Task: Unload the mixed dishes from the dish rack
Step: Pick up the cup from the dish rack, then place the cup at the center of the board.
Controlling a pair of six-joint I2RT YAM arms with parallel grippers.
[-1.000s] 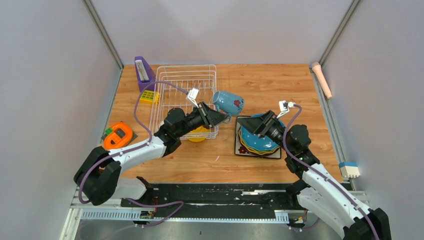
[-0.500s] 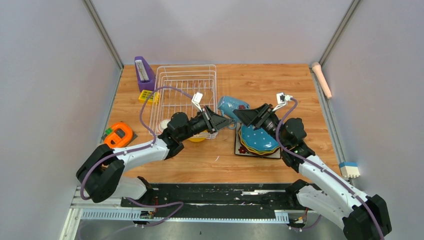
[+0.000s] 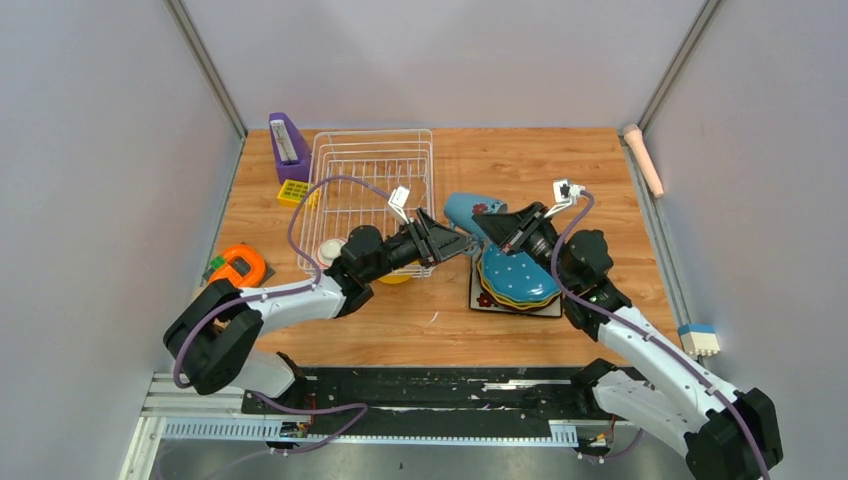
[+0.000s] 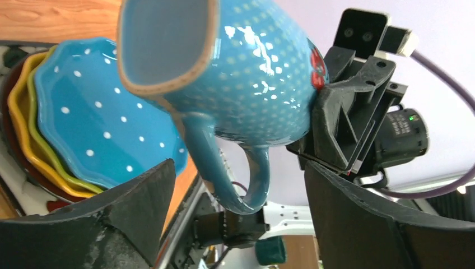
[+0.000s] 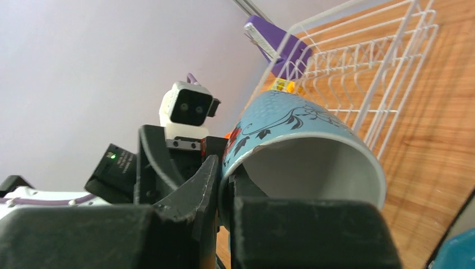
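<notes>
One rack [image 3: 372, 165]. One mug [image 3: 466, 212]. One stack of plates [image 3: 520, 272]: one blue, one green, one yellow, one pale square with a dark rim underneath; any more I can't make out. One yellow bowl [image 3: 397, 277]. One purple holder [image 3: 288, 148], one tape measure [image 3: 238, 270], one grid block [image 3: 293, 192], one pink rod [image 3: 643, 158], one white block [image 3: 699, 342]. Two arms: left arm [image 3: 285, 300], right arm [image 3: 650, 350].
</notes>
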